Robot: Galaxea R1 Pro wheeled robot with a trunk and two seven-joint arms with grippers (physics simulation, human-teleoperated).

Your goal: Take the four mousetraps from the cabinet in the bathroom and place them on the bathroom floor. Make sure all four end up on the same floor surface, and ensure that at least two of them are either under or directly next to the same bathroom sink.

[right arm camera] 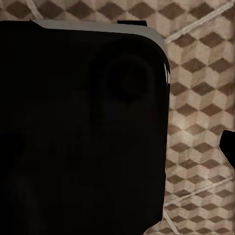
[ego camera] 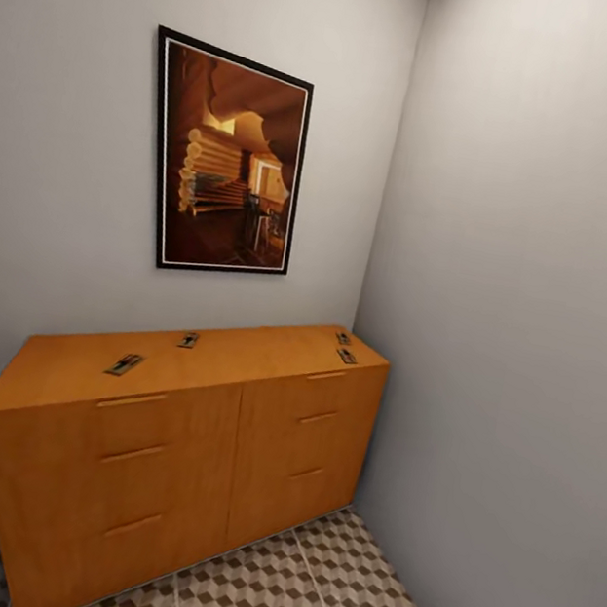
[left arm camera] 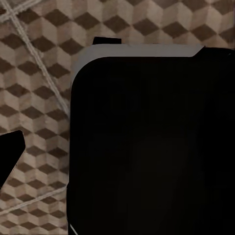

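Mousetraps on cabinet top, no readable writing, fingers' state unclear

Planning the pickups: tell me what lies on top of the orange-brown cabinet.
Four mousetraps lie on the cabinet top: one near the left front, one mid-back, two together at the right end. The drawers are shut, so their contents are hidden.

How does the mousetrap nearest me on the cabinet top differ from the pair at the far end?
The nearest mousetrap lies alone near the front edge of the cabinet; the far pair sit close together by the corner wall. The nearest looks larger and longer, being closer; the pair look tiny. All lie flat on the same orange-brown top.
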